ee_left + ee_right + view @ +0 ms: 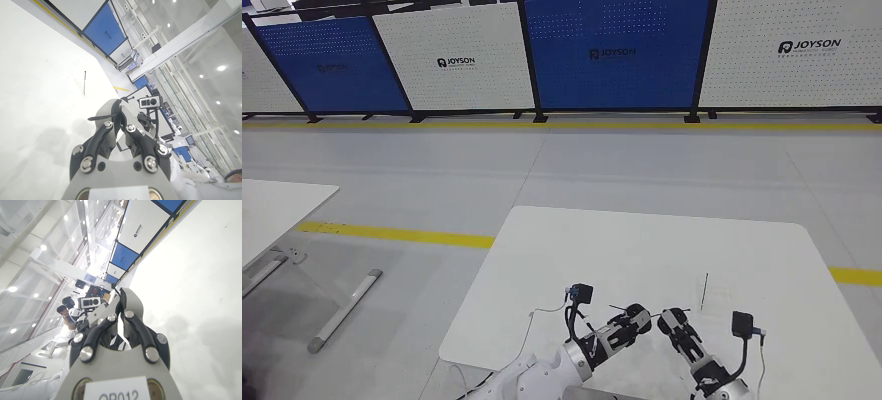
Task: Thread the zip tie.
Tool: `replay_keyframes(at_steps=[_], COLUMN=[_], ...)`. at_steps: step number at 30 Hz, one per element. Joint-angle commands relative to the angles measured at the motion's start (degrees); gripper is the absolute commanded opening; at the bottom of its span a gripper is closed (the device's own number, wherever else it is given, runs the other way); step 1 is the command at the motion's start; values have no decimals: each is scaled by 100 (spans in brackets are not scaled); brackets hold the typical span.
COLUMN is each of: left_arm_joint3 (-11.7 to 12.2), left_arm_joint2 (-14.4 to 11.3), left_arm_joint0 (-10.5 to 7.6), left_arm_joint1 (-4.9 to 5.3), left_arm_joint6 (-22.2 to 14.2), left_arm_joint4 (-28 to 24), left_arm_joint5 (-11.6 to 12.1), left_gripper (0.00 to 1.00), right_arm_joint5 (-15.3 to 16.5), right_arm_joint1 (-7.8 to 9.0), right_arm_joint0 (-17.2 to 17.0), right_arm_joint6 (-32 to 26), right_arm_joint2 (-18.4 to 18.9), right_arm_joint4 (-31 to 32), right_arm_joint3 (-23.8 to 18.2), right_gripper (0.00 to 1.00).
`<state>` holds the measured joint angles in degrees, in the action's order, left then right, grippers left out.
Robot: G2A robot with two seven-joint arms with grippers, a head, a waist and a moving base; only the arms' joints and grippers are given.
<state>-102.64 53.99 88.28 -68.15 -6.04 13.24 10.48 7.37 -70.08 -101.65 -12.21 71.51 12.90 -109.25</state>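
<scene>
The left claw is clenched on a black zip tie. The pointed tail of the zip tie sticks out sideways past one finger. Just beside it, tips nearly meeting, the right claw is also pinched shut on the strap, with the square head poking out beyond its fingertips (the stretch of strap between the two claws is hidden, so I cannot tell how it runs). From above, the left claw and right claw hang close together over the near edge of the white worktop, each with a small black camera standing off its wrist.

Farther out from the right claw, and well apart from both, a second zip tie lies flat and straight on the worktop. From the left wrist this loose tie shows as a thin dark line, head end pointing away.

Beyond the far edge of the worktop a yellow floor line crosses the grey floor. Off past the left claw's side stands another white table. Farthest back runs a row of blue and white partition panels.
</scene>
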Motion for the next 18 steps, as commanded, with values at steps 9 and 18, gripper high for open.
replay_keyframes(at_steps=[9, 18], left_arm_joint3=[10, -13], left_arm_joint2=[12, 128], left_arm_joint0=[3, 22], left_arm_joint1=[5, 15], left_arm_joint6=[0, 118], left_arm_joint4=[-8, -73], left_arm_joint5=[-51, -62], left_gripper=[34, 34], right_arm_joint5=[-47, -210], right_arm_joint1=[-2, -8], right_arm_joint0=[-29, -46], right_arm_joint6=[156, 347], right_arm_joint2=[-25, -27], right_arm_joint4=[118, 262], right_arm_joint3=[-52, -67], right_gripper=[0, 0])
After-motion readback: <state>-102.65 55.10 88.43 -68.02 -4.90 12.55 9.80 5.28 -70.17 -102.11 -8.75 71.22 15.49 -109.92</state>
